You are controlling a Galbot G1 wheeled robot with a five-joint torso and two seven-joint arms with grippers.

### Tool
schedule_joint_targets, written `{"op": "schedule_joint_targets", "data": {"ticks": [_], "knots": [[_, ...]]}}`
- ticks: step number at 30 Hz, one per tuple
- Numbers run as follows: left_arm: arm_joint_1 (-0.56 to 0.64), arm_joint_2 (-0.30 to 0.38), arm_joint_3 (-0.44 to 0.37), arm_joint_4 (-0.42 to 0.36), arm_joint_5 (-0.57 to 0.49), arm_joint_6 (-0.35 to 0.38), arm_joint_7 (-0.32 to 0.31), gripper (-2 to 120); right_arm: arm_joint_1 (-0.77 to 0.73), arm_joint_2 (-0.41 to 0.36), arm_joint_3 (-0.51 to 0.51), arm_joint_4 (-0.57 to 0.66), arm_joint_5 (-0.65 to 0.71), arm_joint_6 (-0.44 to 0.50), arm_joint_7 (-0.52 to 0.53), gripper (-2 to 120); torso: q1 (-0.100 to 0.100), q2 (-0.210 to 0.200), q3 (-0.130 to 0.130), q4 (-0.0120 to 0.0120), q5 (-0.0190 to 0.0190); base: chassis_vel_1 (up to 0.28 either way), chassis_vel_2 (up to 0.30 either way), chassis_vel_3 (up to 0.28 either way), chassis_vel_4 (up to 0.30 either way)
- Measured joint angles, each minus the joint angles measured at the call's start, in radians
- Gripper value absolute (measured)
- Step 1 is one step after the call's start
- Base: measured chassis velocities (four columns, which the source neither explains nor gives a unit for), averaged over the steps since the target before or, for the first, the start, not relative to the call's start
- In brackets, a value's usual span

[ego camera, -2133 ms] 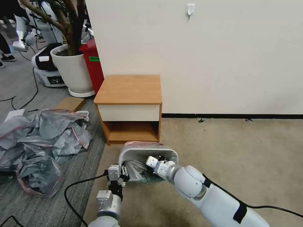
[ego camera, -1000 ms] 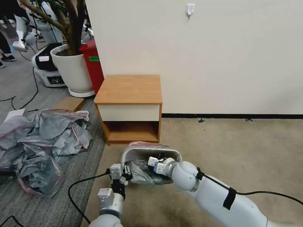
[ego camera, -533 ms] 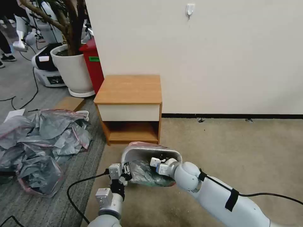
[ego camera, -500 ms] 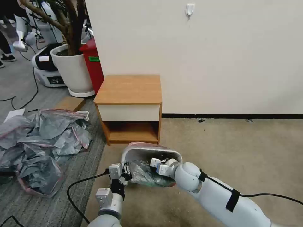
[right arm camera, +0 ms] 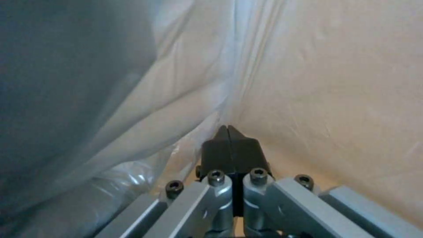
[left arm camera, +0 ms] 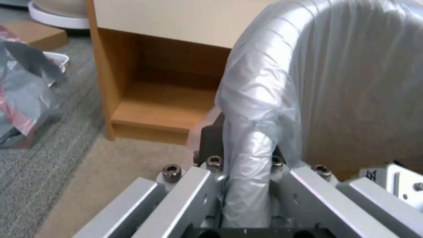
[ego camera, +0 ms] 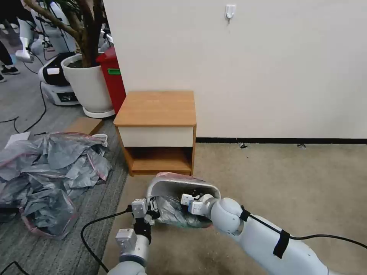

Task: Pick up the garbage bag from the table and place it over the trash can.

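Small light-brown wooden table (ego camera: 155, 108) w/ cream drawer front stands against the wall, top bare. On the carpet floor (ego camera: 290, 183) just in front of its shelf recess, the small cream-beige plastic trash can (ego camera: 168, 187) is tipped toward the robot. Thin grey translucent garbage bag (ego camera: 174, 214) w/ pink-red edge band is draped over the can's rim and bunched inside. Left gripper (ego camera: 151, 212) at the can's near-left rim, clamped on a gathered fold of bag. Right gripper (right arm camera: 228, 132) reaches inside the can, jaws pressed together against bag film
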Motion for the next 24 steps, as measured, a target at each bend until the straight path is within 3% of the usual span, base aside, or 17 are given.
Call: {"op": "schedule_joint_targets", "data": {"ticks": [24], "knots": [[-0.022, -0.016, 0.002, 0.058, 0.031, -0.014, 0.008, 1, 0.045, -0.001, -0.031, 0.024, 0.053, -0.055, -0.005, 0, 0.000, 0.000, 0.000, 0.0000, 0.0000, 0.000, 0.000, 0.000, 0.000]]}}
